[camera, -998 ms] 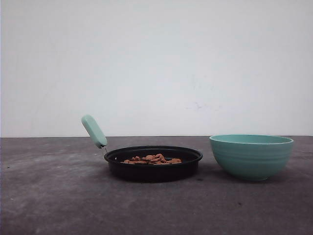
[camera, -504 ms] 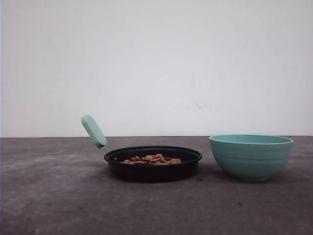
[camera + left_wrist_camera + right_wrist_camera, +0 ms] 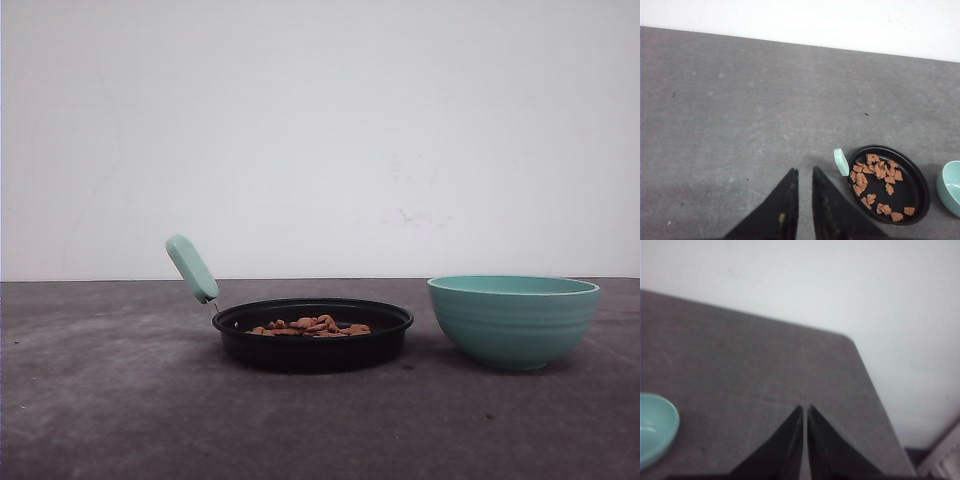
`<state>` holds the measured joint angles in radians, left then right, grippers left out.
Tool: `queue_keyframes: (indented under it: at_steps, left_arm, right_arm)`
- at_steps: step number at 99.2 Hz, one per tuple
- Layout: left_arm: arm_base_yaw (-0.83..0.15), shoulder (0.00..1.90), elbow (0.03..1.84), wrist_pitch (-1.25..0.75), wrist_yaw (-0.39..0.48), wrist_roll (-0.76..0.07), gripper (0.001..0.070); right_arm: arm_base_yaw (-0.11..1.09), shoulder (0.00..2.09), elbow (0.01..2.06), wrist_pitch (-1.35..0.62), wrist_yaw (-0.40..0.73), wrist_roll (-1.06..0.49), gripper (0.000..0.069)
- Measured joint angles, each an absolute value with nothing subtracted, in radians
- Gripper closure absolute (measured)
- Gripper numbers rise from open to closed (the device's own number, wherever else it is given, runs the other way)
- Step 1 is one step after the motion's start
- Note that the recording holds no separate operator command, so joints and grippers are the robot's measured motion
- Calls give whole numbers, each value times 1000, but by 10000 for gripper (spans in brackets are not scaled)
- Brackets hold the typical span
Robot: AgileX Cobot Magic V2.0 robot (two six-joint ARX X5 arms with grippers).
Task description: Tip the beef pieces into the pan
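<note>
1. The grey table (image 3: 100, 400) carries both containers, with a white wall (image 3: 320, 130) at its far edge
2. The teal bowl (image 3: 514, 320) stands upright on the right side of the table, close beside the pan but apart from it; the front view does not show inside it
3. The pan (image 3: 313, 345) sits flat near the middle of the table, left of the bowl, its mint-green handle (image 3: 192, 268) slanting up and to the left
4. The beef pieces (image 3: 312, 326) lie inside the pan, scattered loosely over its black bottom, with none on the table around it
5. The left gripper (image 3: 804, 172) hangs over bare table, clear of the pan; its two dark fingers are nearly together, a thin slit between them, holding nothing
6. The right gripper (image 3: 805, 409) is above bare table to the right of the bowl, fingers almost touching, with nothing held
</note>
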<state>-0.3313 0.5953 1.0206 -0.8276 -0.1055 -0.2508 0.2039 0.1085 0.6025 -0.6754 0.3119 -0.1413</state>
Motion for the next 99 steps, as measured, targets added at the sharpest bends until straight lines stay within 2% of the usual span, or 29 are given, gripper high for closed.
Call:
queue_keyframes:
  at_steps: [20, 40, 55, 81, 99]
  left_arm:
    - [-331, 595, 1021, -828, -105, -251, 686]
    - [-331, 595, 1021, -827, -105, -251, 686]
    - [-331, 595, 1021, -826, -105, -251, 686]
    - [-331, 595, 1021, -827, -105, -251, 686]
    - [-331, 595, 1021, -827, -105, -251, 686]
  right_arm:
    - [151, 7, 250, -331, 214, -91, 679]
    - [146, 5, 42, -75, 128, -31, 679]
    - [122, 9, 16, -173, 6, 36, 679]
    - [4, 5, 16, -175, -48, 56, 679]
    - [9, 5, 16, -171, -81, 49, 679]
